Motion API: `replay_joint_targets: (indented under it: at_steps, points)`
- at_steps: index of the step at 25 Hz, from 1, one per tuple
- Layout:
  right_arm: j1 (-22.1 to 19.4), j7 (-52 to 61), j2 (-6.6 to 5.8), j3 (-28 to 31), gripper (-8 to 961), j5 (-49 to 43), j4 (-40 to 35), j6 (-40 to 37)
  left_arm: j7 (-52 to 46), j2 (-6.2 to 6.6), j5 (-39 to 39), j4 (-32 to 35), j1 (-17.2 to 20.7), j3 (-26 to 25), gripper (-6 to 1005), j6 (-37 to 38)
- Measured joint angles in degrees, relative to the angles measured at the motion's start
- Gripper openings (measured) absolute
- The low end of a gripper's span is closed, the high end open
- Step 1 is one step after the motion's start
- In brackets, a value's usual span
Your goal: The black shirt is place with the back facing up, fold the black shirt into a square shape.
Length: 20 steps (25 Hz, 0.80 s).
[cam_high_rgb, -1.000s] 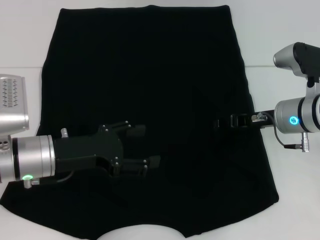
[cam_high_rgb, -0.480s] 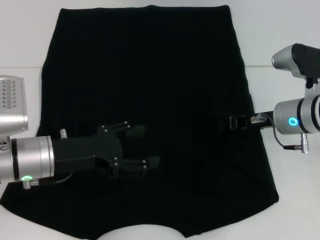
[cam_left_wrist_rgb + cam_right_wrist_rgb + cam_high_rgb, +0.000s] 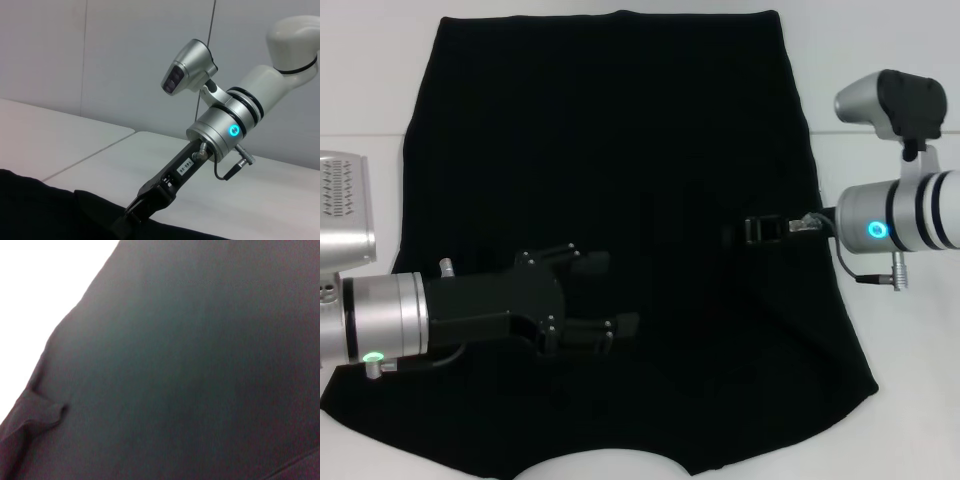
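Two pincers, left (image 3: pixel 605 295) and right (image 3: pixel 720 232), over the black shirt (image 3: pixel 610 140).

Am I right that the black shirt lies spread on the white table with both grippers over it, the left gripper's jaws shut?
Not quite. The head view shows the left gripper with its jaws open, apart above the fabric. The rest holds: the black shirt lies spread on the white table, with the right gripper over it too.

The black shirt (image 3: pixel 610 150) lies spread flat, plain side up.

Both end effectors over black shirt (image 3: pixel 610 130).
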Motion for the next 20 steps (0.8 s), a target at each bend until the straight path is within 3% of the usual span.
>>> replay_joint_targets:
  at_steps: [20]
  points:
    - [2.3, -1.5, 0.21, -5.7, 48, 3.2, 0.9, -2.5, 0.0, 0.0, 0.0, 0.0, 0.0, 0.0, 899, 0.0]
